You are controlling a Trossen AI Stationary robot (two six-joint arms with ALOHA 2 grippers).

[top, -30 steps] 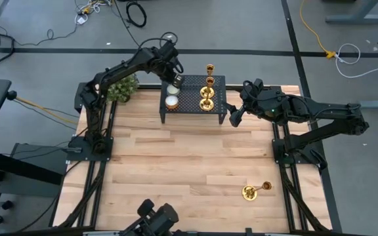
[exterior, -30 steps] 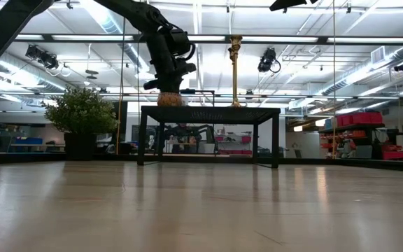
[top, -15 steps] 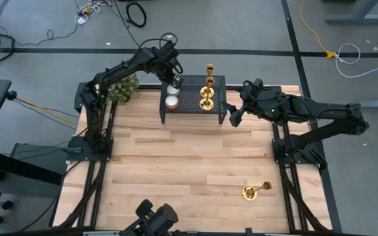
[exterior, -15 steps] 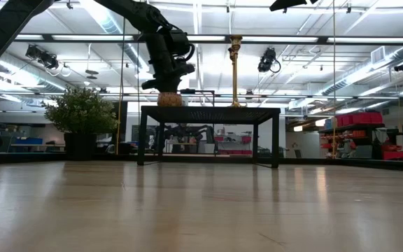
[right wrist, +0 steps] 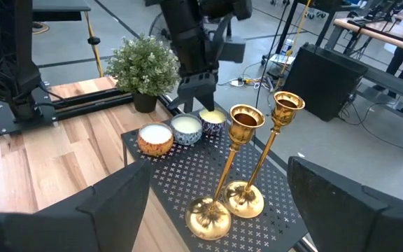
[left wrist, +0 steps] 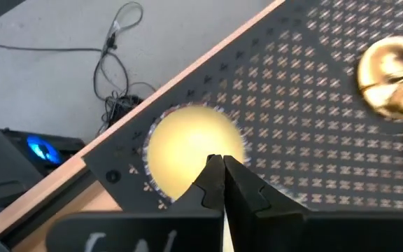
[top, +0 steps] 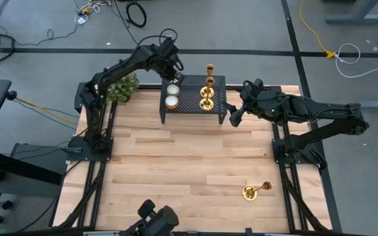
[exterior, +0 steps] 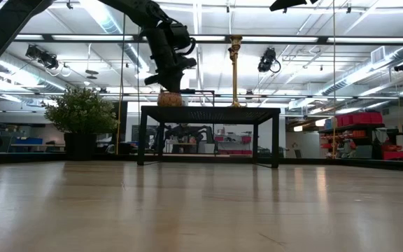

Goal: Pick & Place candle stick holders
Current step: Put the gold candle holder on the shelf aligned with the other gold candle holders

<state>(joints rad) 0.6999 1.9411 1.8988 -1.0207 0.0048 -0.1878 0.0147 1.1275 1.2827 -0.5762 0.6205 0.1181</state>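
While two holders stand upright on the black rack at upper centre of the high view, a third holder stands upright on the table at lower right. The left gripper, fingers pressed together, hovers above the candles at the rack's far left corner. The right gripper, fingers spread, waits just right of the rack.

Robotics lab or workshop: grey floor with loose cables, ceiling strip lights, workbenches.
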